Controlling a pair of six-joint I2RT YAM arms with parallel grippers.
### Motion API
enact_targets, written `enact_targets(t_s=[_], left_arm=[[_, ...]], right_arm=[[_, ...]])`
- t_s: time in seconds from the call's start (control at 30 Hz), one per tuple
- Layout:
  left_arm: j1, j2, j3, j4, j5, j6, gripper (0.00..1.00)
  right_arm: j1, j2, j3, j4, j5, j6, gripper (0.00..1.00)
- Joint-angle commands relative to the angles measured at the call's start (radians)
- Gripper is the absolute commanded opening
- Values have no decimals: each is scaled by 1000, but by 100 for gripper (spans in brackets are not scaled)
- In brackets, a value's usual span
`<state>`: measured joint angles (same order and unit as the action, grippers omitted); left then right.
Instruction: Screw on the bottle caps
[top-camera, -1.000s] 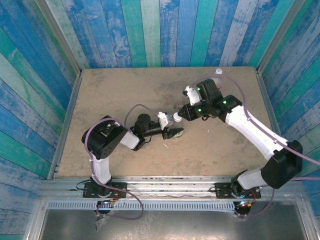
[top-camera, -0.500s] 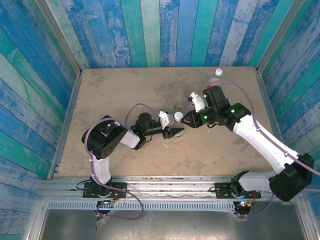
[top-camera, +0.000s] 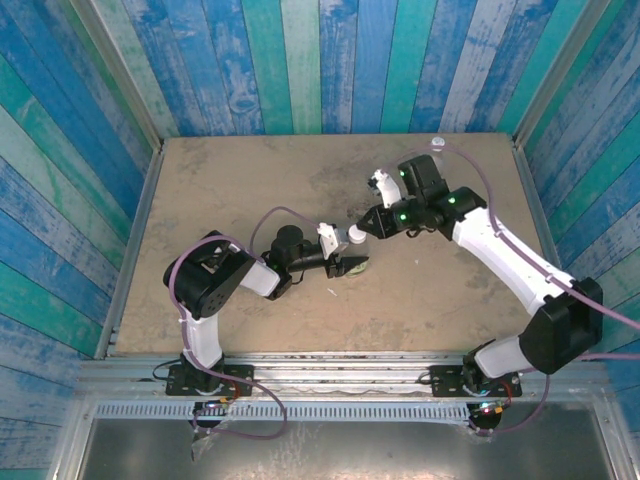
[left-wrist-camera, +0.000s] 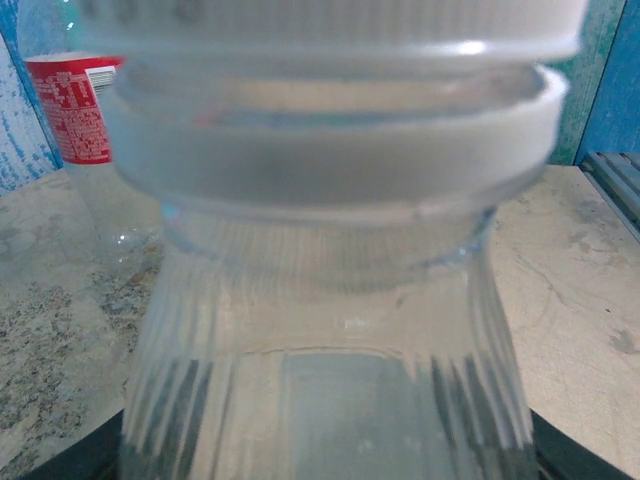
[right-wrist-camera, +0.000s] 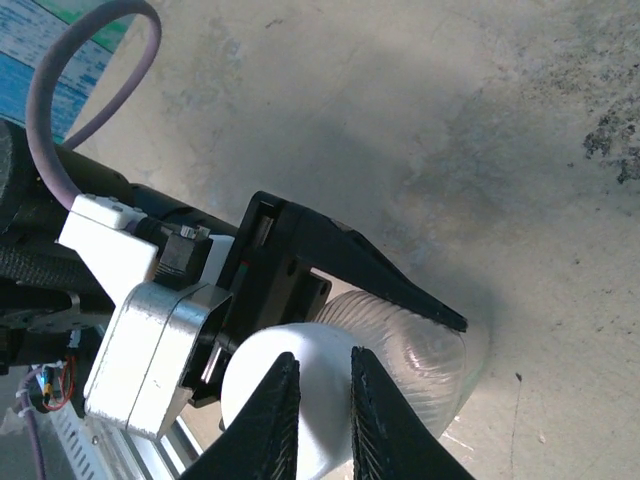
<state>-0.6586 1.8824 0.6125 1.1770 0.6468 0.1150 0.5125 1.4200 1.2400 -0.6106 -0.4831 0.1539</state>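
The left gripper (top-camera: 345, 265) squeezes a bottle (right-wrist-camera: 420, 360). The right gripper (right-wrist-camera: 318, 420) is at its white cap (right-wrist-camera: 262, 385).

Clear ribbed bottle (left-wrist-camera: 330, 380) with white cap (right-wrist-camera: 268, 400) and milky neck ring. Second bottle (left-wrist-camera: 85, 140) clear too, red label (left-wrist-camera: 70, 105) with fine white print. Tiny white cap (top-camera: 437, 144) at far table edge. Mottled beige-grey table (top-camera: 250, 180), dark speckles in places. Walls (top-camera: 300, 60) in worn blue, teal and pale green vertical planks. White and black arms, green lights, purple cables. Black fingers (right-wrist-camera: 270, 420) on right gripper (right-wrist-camera: 318, 415); black left gripper (right-wrist-camera: 345, 265), silver and white housing.
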Motion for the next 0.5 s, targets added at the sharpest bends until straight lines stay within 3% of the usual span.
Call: enact_targets(t_s=[0.0,0.17,0.27,0.4,0.47], left_arm=[[-4,31,-10,-92,-27,8,58],[-4,30,0,-111,-9,9,58],[-3,12,6,-134,0,12,58],[-4,-51,14,-204,24,38,57],[-4,-91,25,-268,50,58,57]], right_arm=[[21,-78,-83,-52,-100,0,18],[42,-169,-155,-28,-109,12,18],[43,-196,-145,-28,-81,-34,24],[42,-222,-121,-39,-33,-170,54],[41,-236,-108,-57,-16,-263,65]])
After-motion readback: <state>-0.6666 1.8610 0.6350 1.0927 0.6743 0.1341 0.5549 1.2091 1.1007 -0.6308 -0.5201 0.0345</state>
